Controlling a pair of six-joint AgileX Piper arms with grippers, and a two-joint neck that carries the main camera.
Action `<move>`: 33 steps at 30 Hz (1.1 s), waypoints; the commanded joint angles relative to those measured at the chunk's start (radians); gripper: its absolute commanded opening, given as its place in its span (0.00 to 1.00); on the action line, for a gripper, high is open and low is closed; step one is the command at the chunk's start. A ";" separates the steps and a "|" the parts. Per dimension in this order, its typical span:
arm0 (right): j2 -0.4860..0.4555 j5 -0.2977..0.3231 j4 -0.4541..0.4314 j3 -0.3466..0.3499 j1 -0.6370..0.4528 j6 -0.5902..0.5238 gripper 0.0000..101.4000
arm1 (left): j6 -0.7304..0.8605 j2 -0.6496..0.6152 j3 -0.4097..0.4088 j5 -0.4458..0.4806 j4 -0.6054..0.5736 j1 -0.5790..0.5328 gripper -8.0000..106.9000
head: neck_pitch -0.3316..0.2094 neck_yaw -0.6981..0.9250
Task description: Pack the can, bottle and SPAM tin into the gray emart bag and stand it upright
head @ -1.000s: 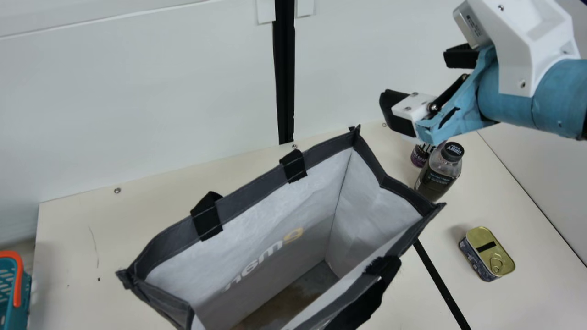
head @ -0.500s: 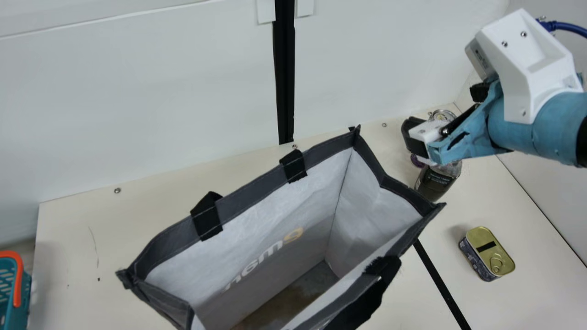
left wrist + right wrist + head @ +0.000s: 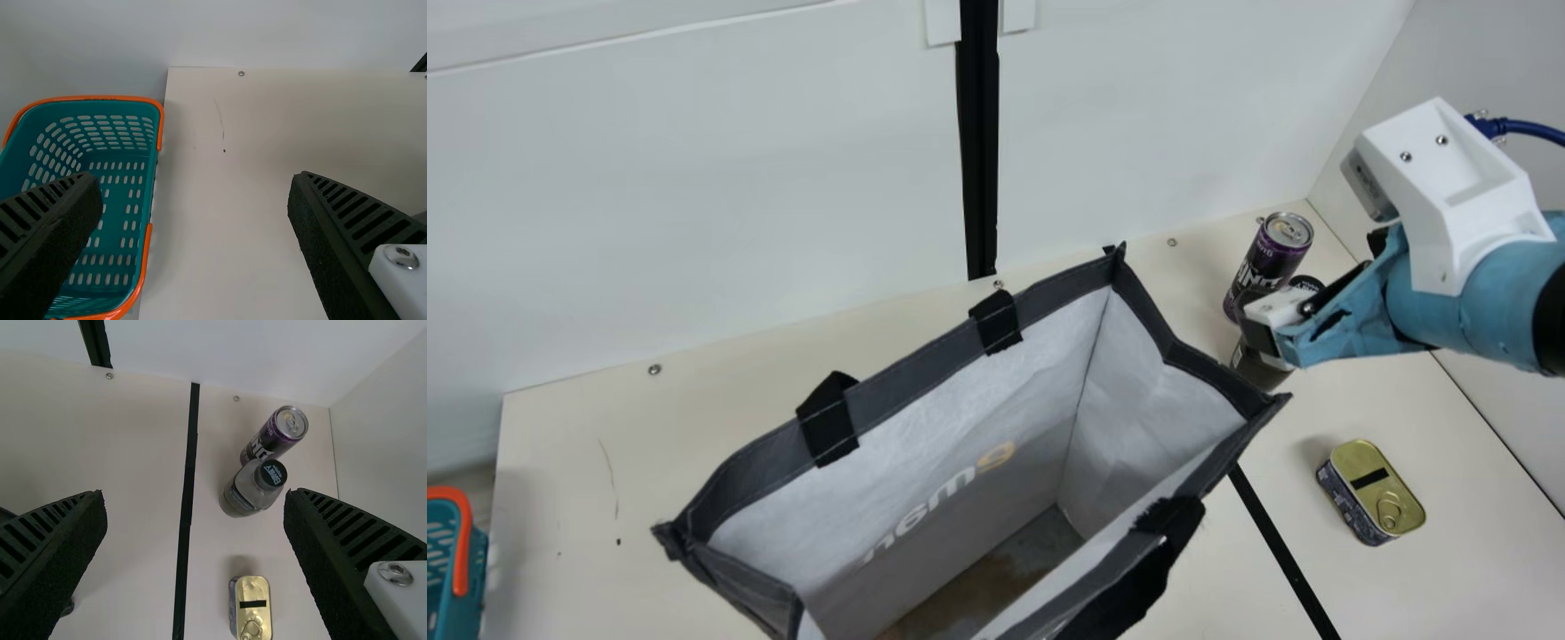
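- Right gripper (image 3: 195, 495), fingers spread and empty, likely bound for the bottle (image 3: 247, 495); a level, centered approach should spare the adjacent purple can (image 3: 267, 440).
- SPAM tin (image 3: 1371, 493) sits apart, outside the open gray emart bag (image 3: 960, 409).
- Left gripper (image 3: 193, 177), fingers parted, holds nothing.
- The right arm masks much of the bottle, which perhaps touches the can; the bag's near side is cropped.

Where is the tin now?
In the main view, the tin lies on the table, right of the bag.
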 commanded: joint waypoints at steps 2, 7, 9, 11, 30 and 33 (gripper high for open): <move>-0.009 0.000 0.000 0.019 -0.013 -0.003 0.94 | 0.000 0.000 0.000 0.000 0.000 0.000 0.85 | -0.023 -0.002; -0.024 0.000 -0.001 0.045 -0.032 -0.004 0.94 | 0.000 0.000 0.000 0.000 0.000 0.000 0.85 | -0.023 -0.002; -0.026 0.002 -0.003 0.046 -0.034 -0.006 0.94 | 0.000 0.000 0.000 0.000 0.000 0.000 0.85 | -0.023 -0.002; -0.027 0.001 -0.003 0.046 -0.034 -0.006 0.94 | 0.000 0.000 0.000 0.000 0.000 0.000 0.85 | -0.023 -0.002; -0.027 0.001 -0.003 0.046 -0.034 -0.006 0.94 | 0.000 0.000 0.000 0.000 0.000 0.000 0.85 | -0.023 -0.002; -0.027 0.001 -0.003 0.046 -0.034 -0.006 0.94 | 0.000 0.000 0.000 0.000 0.000 0.000 0.85 | -0.023 -0.002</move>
